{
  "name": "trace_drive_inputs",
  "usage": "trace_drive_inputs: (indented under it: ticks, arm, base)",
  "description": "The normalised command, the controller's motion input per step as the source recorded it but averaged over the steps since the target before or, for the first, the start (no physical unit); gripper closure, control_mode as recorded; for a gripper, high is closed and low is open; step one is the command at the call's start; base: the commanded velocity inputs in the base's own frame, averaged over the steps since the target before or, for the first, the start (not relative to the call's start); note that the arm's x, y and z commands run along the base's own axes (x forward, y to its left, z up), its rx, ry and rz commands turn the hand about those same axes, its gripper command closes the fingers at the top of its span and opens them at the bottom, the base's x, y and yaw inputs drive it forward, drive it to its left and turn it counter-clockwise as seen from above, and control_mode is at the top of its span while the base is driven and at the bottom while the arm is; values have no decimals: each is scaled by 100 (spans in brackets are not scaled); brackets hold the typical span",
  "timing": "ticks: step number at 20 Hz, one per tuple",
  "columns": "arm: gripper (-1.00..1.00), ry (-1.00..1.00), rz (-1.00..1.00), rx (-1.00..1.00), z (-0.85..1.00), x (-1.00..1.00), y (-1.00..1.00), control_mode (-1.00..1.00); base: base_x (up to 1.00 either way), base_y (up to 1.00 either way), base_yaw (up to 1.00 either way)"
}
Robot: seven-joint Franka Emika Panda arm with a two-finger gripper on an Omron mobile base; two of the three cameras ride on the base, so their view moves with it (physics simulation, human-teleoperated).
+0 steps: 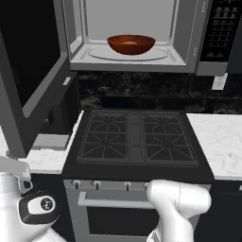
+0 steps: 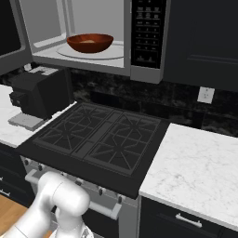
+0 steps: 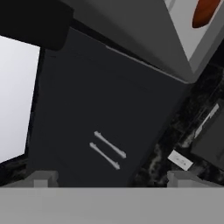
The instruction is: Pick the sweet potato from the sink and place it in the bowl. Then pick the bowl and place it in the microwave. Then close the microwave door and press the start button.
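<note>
The bowl (image 1: 131,44) sits on the turntable inside the microwave (image 1: 189,56), while the microwave door (image 1: 33,71) stands wide open at left. My jaws are open and empty. I judge a careless swing at the door could slam it and jolt the bowl.

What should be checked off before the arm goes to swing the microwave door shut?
1. Bowl inside the microwave, on the turntable: ok.
2. Sweet potato in the bowl: cannot tell; only a pale patch shows in it.
3. Bowl clear of the front edge of the cavity: ok, it sits well back.
4. Microwave door fully open, ready to be pushed: ok, it stands swung out to the left.
5. Hand empty and open: ok, nothing sits between the fingertips.
6. Hand behind the door to push it: cannot tell.
</note>
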Motion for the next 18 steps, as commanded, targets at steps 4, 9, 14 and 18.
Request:
trace_drive_inputs:
  ticks: [4, 9, 14, 18]
  arm:
    - [-100, -8, 0, 7, 0, 31, -14, -100]
    - [-100, -17, 0, 12, 0, -12, -56, -100]
    - [-100, -29, 0, 17, 0, -29, -61, -100]
    - [-100, -29, 0, 25, 0, -31, -77, -100]
  base:
    - [0, 0, 0]
    - [0, 0, 0]
    - [0, 0, 0]
    - [0, 0, 0]
